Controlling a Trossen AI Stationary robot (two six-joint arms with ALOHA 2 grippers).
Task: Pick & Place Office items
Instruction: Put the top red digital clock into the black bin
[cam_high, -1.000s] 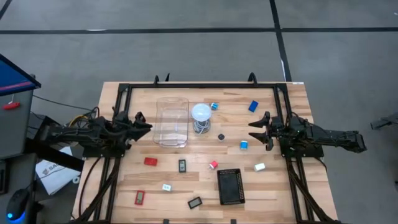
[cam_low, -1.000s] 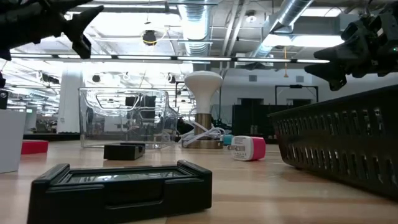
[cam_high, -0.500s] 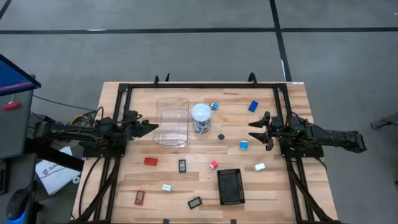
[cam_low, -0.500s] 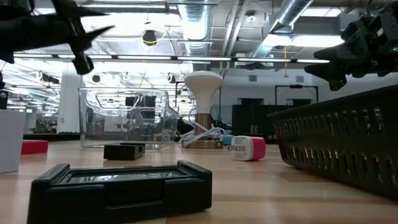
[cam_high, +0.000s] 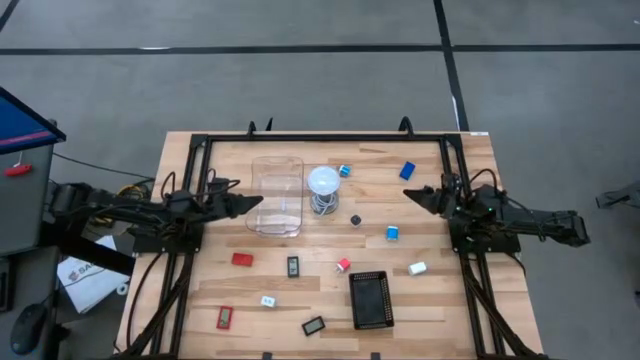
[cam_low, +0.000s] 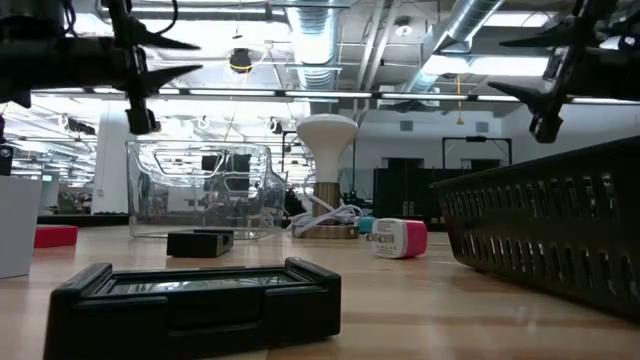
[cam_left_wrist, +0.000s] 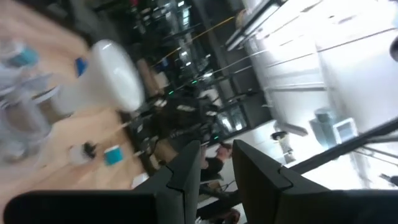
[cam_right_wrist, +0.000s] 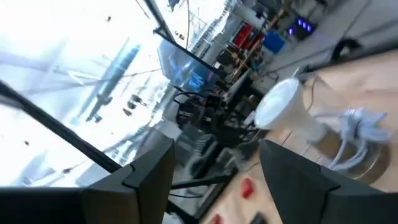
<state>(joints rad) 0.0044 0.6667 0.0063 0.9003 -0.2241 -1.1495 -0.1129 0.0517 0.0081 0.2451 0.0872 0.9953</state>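
Note:
Small office items lie flat and scattered on the wooden table: blue blocks (cam_high: 407, 171) (cam_high: 393, 232), a blue-white one (cam_high: 344, 171), a pink one (cam_high: 343, 265) (cam_low: 400, 238), a white one (cam_high: 417, 268), red rectangles (cam_high: 242, 259) (cam_high: 225, 317) and black rectangles (cam_high: 293, 266) (cam_high: 314, 325) (cam_low: 195, 300). My left gripper (cam_high: 252, 203) (cam_low: 197, 57) (cam_left_wrist: 216, 155) hovers open, above the table at the clear box's left side. My right gripper (cam_high: 410, 194) (cam_low: 497, 65) (cam_right_wrist: 217, 162) hovers open, between the two blue blocks and above them.
A clear plastic box (cam_high: 276, 195) (cam_low: 200, 190) stands at the table's middle, with a white bulb-topped stand and cable (cam_high: 322, 185) (cam_low: 327, 170) at its right. A black tray (cam_high: 370, 299) (cam_low: 560, 220) sits near the front edge. A small black knob (cam_high: 355, 219) lies between them.
My left gripper has reached toward the table's right, up to the clear box, and rolled about its axis. My right gripper has shifted slightly toward the far edge, rolling about its axis and tipping upward. No item has moved.

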